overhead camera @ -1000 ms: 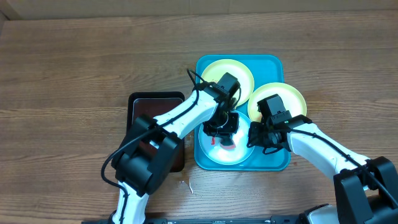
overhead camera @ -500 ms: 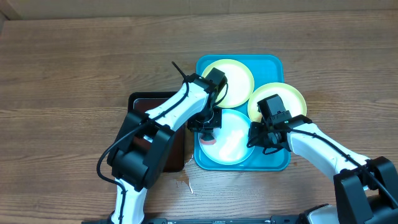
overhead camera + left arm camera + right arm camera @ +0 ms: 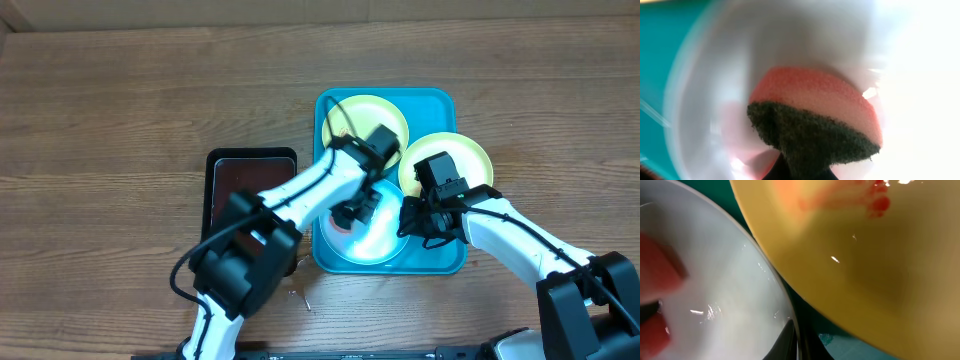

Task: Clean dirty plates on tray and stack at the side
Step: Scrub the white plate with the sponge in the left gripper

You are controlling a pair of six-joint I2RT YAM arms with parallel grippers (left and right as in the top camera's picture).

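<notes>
I see a wooden table (image 3: 120, 100); on the tray (image 3: 440, 104), left gripper (image 3: 360, 208) clenches a sponge (image 3: 815, 125) against the front plate (image 3: 382, 245); right gripper (image 3: 412, 222) pinches its rim.

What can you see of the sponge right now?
Two-layer sponge: salmon-pink foam on a dark green scouring layer, soft-looking, pinched by the left hand, with the green layer bunched at the grip. It rests against the whitish front plate in the turquoise tray. Which face touches the plate is unclear; the wrist view is blurred.
</notes>
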